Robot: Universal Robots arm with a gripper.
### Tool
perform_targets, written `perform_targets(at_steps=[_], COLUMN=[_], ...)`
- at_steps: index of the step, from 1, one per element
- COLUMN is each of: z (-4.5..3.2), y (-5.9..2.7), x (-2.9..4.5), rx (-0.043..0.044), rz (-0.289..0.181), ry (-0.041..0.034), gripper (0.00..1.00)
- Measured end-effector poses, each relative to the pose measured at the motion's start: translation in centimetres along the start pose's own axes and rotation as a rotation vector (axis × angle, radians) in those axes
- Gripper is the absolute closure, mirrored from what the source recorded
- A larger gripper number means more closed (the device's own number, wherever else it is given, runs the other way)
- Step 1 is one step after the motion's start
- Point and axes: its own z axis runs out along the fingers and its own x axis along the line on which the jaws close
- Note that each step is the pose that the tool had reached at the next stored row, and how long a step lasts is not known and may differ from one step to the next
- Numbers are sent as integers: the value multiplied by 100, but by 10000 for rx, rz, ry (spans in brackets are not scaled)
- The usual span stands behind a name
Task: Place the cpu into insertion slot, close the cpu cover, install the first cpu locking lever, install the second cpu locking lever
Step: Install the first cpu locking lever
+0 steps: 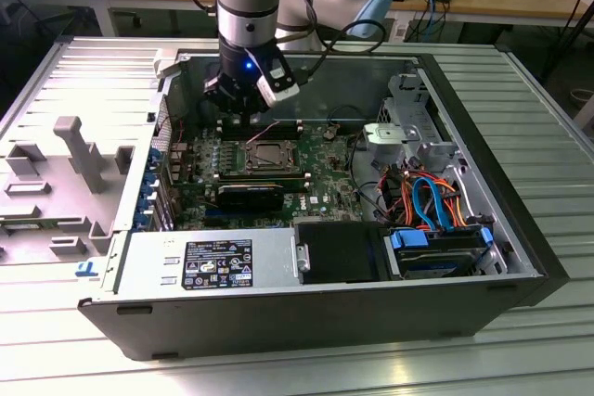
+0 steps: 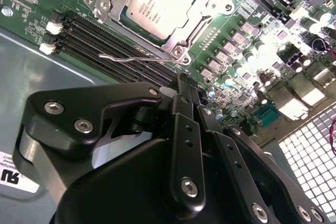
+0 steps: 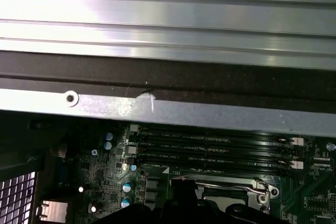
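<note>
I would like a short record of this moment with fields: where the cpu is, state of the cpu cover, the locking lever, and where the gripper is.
cpu: seated in the insertion slot, silvery top facing up
cpu cover: down, framing the chip in the second wrist view
locking lever: thin wire lever standing up, angled away from the socket edge out over the memory slots; it is not hooked
gripper: above the motherboard, close to the socket, fingers together, holding nothing

cpu cover [image 3: 220, 186] partly hidden behind hand [image 3: 184, 203], hand holding nothing
</note>
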Motion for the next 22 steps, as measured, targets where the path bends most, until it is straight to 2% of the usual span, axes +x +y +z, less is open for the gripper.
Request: perform_targets(at_steps=[3,6,22], z=[12,60,98], y=[-1,-5,-9], x=[-1,-3,-8], rx=[-1,-1,-1], rz=[0,0,0], ry=[0,0,-1], gripper=[89,89,89])
